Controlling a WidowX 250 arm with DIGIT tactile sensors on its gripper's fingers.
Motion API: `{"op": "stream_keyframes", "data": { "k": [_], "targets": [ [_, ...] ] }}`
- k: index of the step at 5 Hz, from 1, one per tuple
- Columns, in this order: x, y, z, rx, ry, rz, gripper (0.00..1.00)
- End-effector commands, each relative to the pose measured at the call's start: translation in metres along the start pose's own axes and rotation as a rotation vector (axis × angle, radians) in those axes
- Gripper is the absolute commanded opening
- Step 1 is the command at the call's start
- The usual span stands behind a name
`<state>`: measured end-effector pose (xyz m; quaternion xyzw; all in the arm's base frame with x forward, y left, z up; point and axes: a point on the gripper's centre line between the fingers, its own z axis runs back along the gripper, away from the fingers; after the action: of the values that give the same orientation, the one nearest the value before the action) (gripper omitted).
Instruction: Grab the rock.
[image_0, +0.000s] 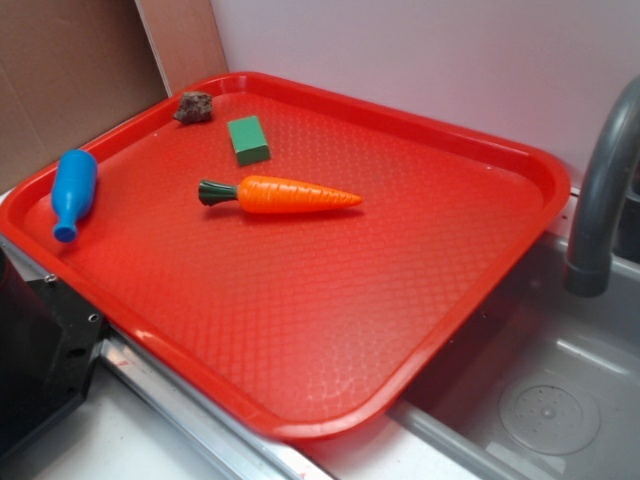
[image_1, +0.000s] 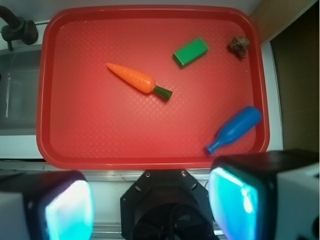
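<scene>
The rock (image_0: 194, 106) is a small lumpy brown-grey stone in the far left corner of the red tray (image_0: 330, 330). From the wrist view the rock (image_1: 240, 46) sits at the tray's (image_1: 70, 145) top right corner. My gripper (image_1: 152, 205) hangs high above the tray's near edge, over the robot's black base, far from the rock. Its two pads (image_1: 70, 210) stand wide apart with nothing between them. The gripper does not show in the exterior view.
On the tray lie a green block (image_0: 248, 139) (image_1: 190, 52) beside the rock, an orange toy carrot (image_0: 285, 194) (image_1: 137, 80) and a blue toy bottle (image_0: 73, 192) (image_1: 235, 129). A grey faucet (image_0: 605, 190) and sink (image_0: 550, 390) are on the right.
</scene>
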<state>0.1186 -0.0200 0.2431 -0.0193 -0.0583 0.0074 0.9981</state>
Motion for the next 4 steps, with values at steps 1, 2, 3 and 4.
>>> {"op": "stream_keyframes", "data": {
  "k": [1,2,3,4],
  "targets": [
    [0.0,0.0,0.0,0.0,0.0,0.0,1.0],
    [0.031,0.024,-0.024,-0.003,-0.049,0.25,1.0],
    [0.055,0.058,-0.049,-0.014,-0.085,0.419,1.0],
    [0.084,0.084,-0.072,0.013,-0.155,0.524,1.0]
  ]
}}
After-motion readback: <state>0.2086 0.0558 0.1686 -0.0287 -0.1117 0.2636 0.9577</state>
